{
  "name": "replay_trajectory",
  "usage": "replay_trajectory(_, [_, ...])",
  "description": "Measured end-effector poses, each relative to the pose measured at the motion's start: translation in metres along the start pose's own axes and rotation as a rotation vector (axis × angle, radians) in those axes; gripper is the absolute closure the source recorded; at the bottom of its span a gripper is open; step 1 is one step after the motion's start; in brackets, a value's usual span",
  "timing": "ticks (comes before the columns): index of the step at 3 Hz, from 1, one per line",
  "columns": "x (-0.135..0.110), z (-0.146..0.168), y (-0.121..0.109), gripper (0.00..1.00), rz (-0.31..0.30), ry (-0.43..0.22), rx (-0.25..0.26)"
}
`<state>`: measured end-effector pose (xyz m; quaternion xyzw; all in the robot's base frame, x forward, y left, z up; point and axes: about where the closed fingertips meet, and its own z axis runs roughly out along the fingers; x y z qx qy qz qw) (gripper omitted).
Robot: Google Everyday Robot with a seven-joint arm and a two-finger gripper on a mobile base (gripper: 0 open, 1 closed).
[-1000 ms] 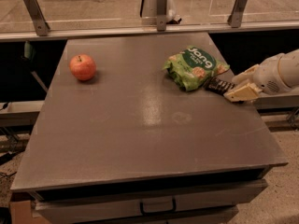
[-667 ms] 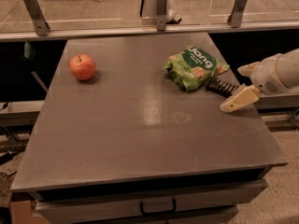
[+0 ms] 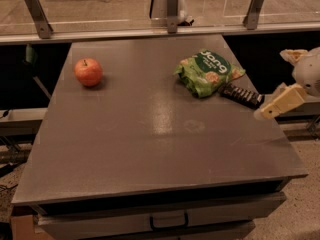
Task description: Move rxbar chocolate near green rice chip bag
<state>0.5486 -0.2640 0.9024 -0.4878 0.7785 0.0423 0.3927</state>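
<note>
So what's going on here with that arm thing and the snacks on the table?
A one-armed robot is meant to put the rxbar chocolate near the green rice chip bag. Right now the bar lies on the grey table right beside the bag, touching it or nearly so. The claw hangs open past the table's edge at the right of the view, close to the bar but holding nothing. A red apple sits well apart, on the other side.

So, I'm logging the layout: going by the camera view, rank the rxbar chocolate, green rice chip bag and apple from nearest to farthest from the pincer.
The pincer hangs open off the table's right edge.
1. rxbar chocolate: by the right edge, just left of the pincer.
2. green rice chip bag: back right, beside the bar.
3. apple: far left.
</note>
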Motion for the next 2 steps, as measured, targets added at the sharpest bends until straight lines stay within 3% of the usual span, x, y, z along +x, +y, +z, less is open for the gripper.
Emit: replay_trajectory(2, [-0.023,-0.148,0.044,0.0,-0.117,-0.075,0.027])
